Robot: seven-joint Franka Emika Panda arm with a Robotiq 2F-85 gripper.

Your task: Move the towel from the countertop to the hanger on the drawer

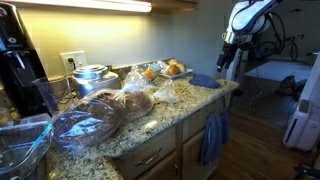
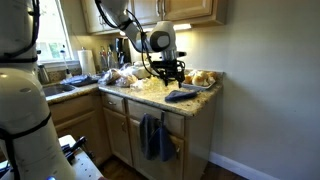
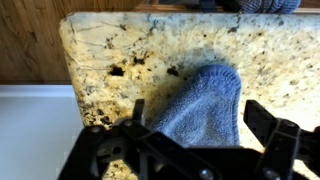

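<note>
Wrist view is showing my claw [image 3: 195, 112] spread wide, nothing pinched btwn the fingers [image 3: 262, 125]. The towel [image 3: 203, 100], blue terry, is lying bunched on the speckled counter [image 3: 110, 45], and from this angle it's sitting right btwn my two fingers. I can't tell from here whether I'm touching it.

In both exterior views I'm hanging above the counter's end w/ a clear gap under me, so no contact. My claw [image 2: 172, 68] is pointing down over the towel [image 2: 182, 95], which is resting flat near the counter edge [image 2: 195, 103], just beside a tray of rolls [image 2: 203, 77]. In an exterior view the same towel [image 1: 203, 80] is lying at the far corner, and my claw [image 1: 228, 55] is hovering just past it.

A 2nd towel [image 1: 212, 135], also blue, is hanging down the cabinet front below that corner; it's also showing in an exterior view [image 2: 153, 135].

Bagged bread [image 1: 132, 102] is crowding the rest of the counter [image 1: 140, 135], well apart from the towel. A black coffee maker [image 1: 20, 60] is standing at the near end.
</note>
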